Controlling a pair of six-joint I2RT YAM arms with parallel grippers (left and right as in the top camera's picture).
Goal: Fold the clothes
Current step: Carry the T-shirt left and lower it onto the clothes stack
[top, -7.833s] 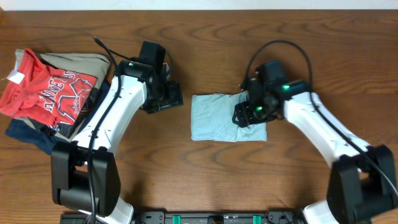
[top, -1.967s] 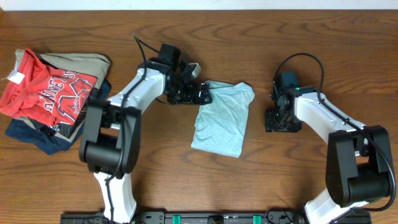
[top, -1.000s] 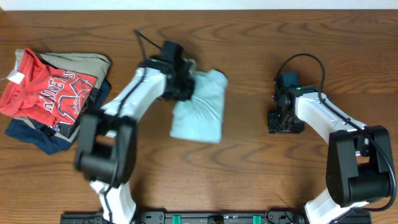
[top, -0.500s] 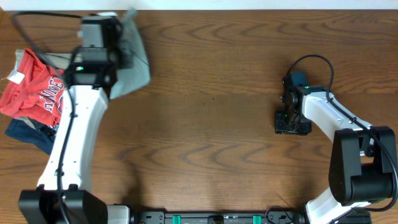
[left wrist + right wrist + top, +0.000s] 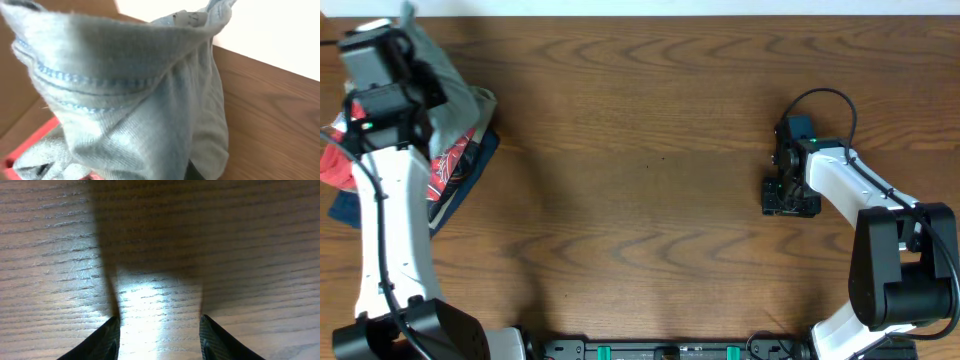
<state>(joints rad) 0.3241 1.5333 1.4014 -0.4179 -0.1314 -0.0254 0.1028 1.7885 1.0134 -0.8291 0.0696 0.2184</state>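
**A:** Start overhead. What is the surface?

**B:** A dark brown wood-grain table (image 5: pixel 650 150), with a white strip (image 5: pixel 720 7) along its far edge.

**A:** What else is on it?

**B:** There is a heap at the far left: a red shirt (image 5: pixel 450 162) with white lettering, and a navy garment (image 5: pixel 348 210) under it. The right gripper (image 5: pixel 790 198) sits well apart at the right on bare wood. A black cable (image 5: pixel 820 97) loops over its arm.

**A:** And the task's shirt?

**B:** The pale blue T-shirt (image 5: pixel 450 95) is bunched at the left gripper (image 5: pixel 420 75), over the far end of the heap, and covers part of the red shirt. The bundle's long axis slants from the far-left corner toward the near right.

**A:** What about the left wrist camera?

**B:** Cloth fills a little over half of it. The T-shirt (image 5: pixel 140 100) hangs close to the lens, with a stitched hem running across the upper part and folds falling downward. Behind it are the table (image 5: pixel 270 115) and a pale wall (image 5: pixel 260 30). Red fabric (image 5: pixel 25 147) shows at the lower left. The fingers are buried in the cloth, but the shirt hangs from them, so the left gripper is clamped on it.

**A:** And the right wrist?

**B:** Only wood (image 5: pixel 160 230), with a bright patch of light on it. The two dark fingertips (image 5: pixel 107 340) stand apart with nothing between them, so the right gripper (image 5: pixel 160 337) is released.
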